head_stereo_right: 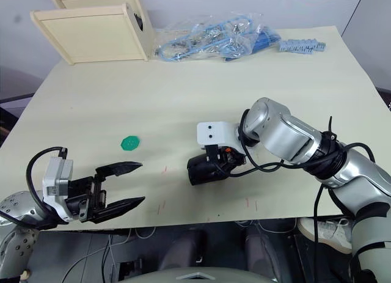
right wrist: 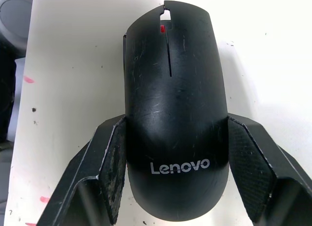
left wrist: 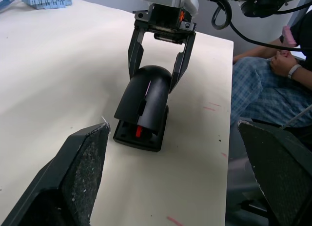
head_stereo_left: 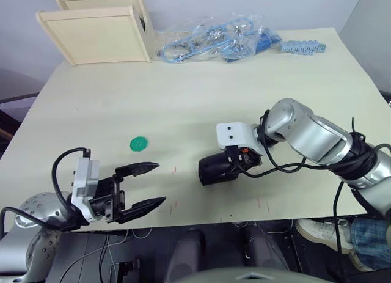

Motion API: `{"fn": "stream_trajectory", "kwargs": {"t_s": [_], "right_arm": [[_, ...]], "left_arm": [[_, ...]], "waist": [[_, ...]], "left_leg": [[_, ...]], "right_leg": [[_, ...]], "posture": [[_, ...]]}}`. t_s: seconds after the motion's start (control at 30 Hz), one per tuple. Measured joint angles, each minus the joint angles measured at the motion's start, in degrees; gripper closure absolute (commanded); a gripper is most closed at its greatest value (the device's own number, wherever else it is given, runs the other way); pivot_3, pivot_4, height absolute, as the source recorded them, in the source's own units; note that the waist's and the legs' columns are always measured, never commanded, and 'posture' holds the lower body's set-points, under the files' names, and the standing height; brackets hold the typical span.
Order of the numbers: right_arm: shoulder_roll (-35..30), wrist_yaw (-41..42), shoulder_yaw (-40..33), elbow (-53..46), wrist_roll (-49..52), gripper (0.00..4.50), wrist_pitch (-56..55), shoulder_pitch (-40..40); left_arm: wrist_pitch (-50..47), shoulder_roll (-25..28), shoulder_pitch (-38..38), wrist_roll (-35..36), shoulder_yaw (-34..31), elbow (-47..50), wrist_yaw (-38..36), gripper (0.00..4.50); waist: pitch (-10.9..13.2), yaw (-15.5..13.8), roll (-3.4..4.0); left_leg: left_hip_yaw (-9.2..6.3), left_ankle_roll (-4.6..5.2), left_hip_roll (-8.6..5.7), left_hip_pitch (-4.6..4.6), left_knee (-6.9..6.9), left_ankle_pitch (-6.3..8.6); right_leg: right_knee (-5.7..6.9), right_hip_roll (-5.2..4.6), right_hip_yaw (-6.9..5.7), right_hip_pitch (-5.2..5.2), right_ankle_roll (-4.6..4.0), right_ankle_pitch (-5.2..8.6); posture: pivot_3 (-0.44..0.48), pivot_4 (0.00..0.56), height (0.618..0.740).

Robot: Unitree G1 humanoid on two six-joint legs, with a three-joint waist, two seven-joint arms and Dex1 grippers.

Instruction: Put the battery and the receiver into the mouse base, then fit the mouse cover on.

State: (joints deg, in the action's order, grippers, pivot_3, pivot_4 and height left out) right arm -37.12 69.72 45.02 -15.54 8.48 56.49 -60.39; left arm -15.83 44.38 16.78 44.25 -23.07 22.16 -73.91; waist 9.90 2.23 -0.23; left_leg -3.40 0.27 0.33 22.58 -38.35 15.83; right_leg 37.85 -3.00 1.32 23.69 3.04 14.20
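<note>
Right end effector [head_stereo_left: 215, 171] grips the mouse cover [right wrist: 174, 109] over the mouse base [left wrist: 139, 135]; left end effector [head_stereo_left: 149, 185] gapes.

Ahead of me, a pale table [head_stereo_left: 183, 93] spans the frame; a flat round green disc [head_stereo_left: 139, 143] lies at its lower left; two light wooden box frames [head_stereo_left: 98, 26] stand upper left; a clear bag of blue parts [head_stereo_left: 214, 41] lies top centre; blue connector strip [head_stereo_left: 302, 47] beside it.

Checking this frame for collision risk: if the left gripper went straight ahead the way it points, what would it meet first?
Most likely the mouse cover, tilted on the mouse base and flanked by the right gripper. The left gripper is open, with bare table between; depth is uncertain.
</note>
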Motion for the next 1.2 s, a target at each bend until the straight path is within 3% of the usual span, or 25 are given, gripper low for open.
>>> {"fn": "stream_trajectory", "kwargs": {"t_s": [1.2], "right_arm": [[3.8, 1.8, 1.9, 6.4, -3.4, 2.07, -3.0, 0.9]], "left_arm": [[2.5, -0.9, 1.7, -1.3, 0.0, 0.0, -0.7, 0.0]], "waist": [[0.0, 0.0, -0.01]], "left_leg": [[-0.02, -0.01, -0.02, -0.05, 0.0, -0.01]], "right_leg": [[0.05, 0.0, -0.02, -0.02, -0.03, -0.02]], "posture": [[0.0, 0.15, 0.74]]}}
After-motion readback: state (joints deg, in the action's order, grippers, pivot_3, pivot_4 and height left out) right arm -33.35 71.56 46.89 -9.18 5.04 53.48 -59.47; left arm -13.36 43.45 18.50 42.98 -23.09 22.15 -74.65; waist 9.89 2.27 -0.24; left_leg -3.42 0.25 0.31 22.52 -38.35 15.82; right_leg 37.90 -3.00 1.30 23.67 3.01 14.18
